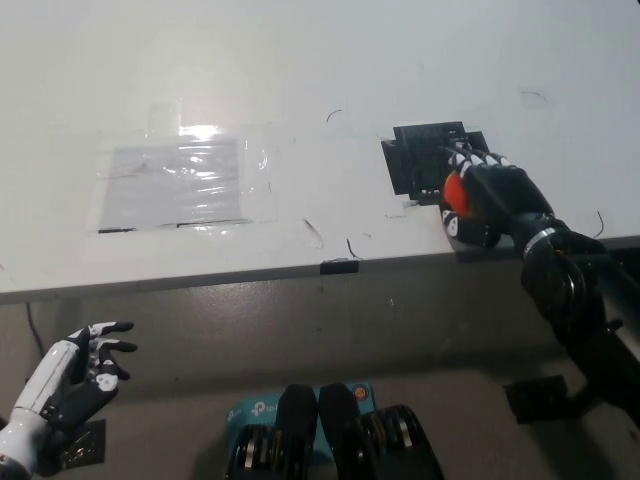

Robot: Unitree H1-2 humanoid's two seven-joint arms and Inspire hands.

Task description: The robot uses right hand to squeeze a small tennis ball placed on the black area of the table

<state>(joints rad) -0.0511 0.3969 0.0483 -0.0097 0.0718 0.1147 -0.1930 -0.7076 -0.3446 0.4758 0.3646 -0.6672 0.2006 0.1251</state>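
A small orange-red ball sits at the near edge of the black patch on the white table. My black right hand wraps around the ball from the right, fingers curled over its top and front, so only its left side shows. The right forearm runs off to the lower right past the table edge. My white left hand rests low at the picture's lower left, below the table, with fingers spread and nothing in it.
A sheet of clear plastic film is taped flat on the table's left half. The table's front edge runs across the middle, with a small black clip on it. A blue box lies on the floor.
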